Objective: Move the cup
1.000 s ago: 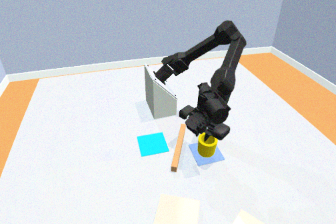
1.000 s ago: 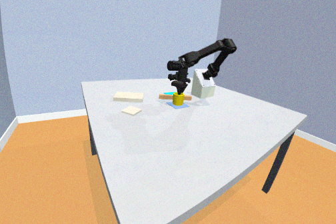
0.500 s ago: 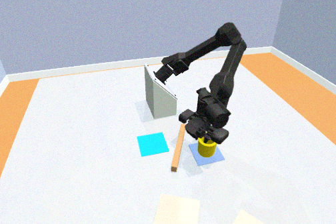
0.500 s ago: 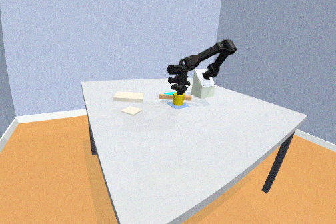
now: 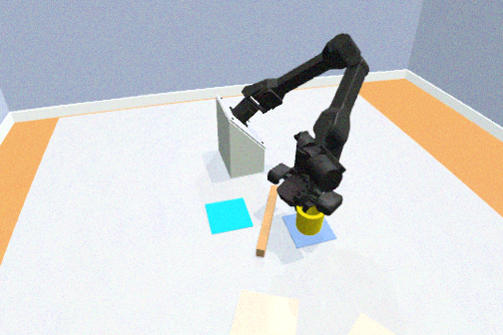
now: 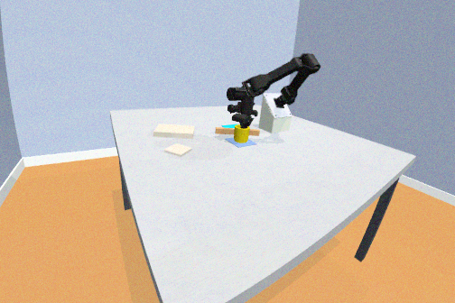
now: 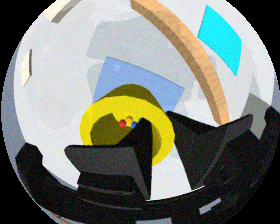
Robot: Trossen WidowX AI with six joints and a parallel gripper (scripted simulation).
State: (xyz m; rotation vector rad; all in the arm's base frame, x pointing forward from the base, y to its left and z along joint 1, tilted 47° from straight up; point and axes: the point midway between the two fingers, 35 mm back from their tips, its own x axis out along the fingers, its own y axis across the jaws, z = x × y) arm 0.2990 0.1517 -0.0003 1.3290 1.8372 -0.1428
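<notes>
Pale table: gripper nearly closed, pinching the cup wall; carry to cyan pad at nine o'clock remains.

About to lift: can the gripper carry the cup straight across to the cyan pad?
Probably not at table height: the wooden bar lies between the cup and the cyan pad. The gripper must lift over it.

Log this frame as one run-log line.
phase: grasping | gripper: shut on cup wall, one finger inside, one outside | cup: upright on light blue pad | marbles: inside | cyan pad: unoccupied
</notes>
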